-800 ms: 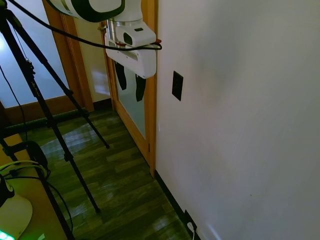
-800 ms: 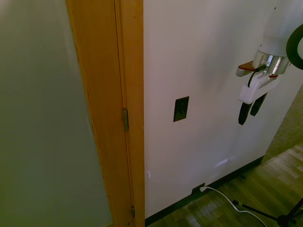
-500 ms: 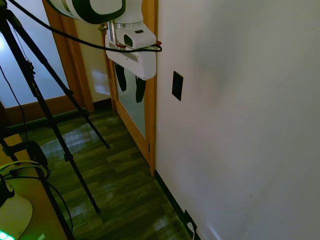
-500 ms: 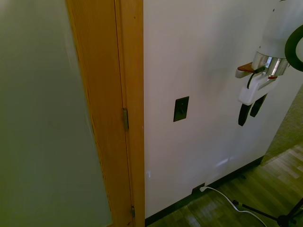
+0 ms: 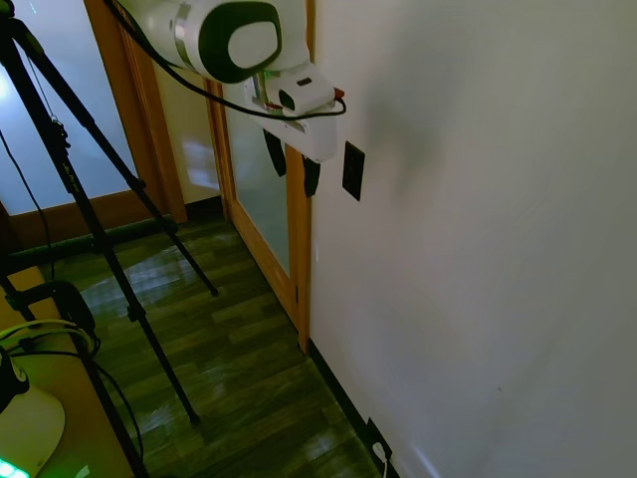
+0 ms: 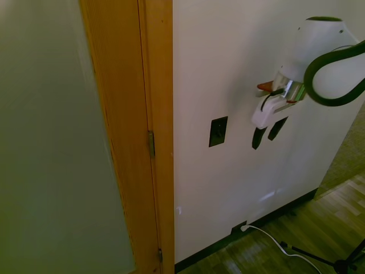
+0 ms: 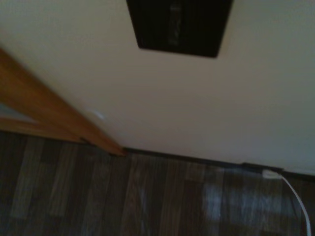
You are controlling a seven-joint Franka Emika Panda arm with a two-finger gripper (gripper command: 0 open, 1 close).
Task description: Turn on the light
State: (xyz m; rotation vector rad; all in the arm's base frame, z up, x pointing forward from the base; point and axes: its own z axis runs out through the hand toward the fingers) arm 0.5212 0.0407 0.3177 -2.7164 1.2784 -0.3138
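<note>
Main risk: the claw point(image 6: 266, 133) hangs fingers-down, parallel to the wall point(image 6: 245, 51), with nothing aimed at the switch point(image 6: 218, 131). If it closes in with this pose, the white palm body or a finger's flat side probably lands on the plate rim rather than the rocker, so no toggle. The target is smaller than the claw, so there's little margin for lateral error.

Second risk: fingers are apart, a moderate gap, holding nothing. A spread pair could straddle the rocker or catch the plate edge. One fingertip point(image 6: 258, 139), or the pair brought together, looks like the safer poke.

Third: the wooden door frame point(image 6: 157, 114) sits just past the switch on the far side from the claw. Overshoot sideways and it bumps the wood.

Position: the switch is on the wall between the claw and the door frame, near the claw but not touching. In the first exterior view the switch point(image 5: 352, 170) is just beside the fingertips, at about their height. The wrist view shows the black plate point(image 7: 178, 25) blurred; rocker position unreadable. The socket with the white plug point(image 7: 272, 173) is far below at the skirting, not the target.
</note>
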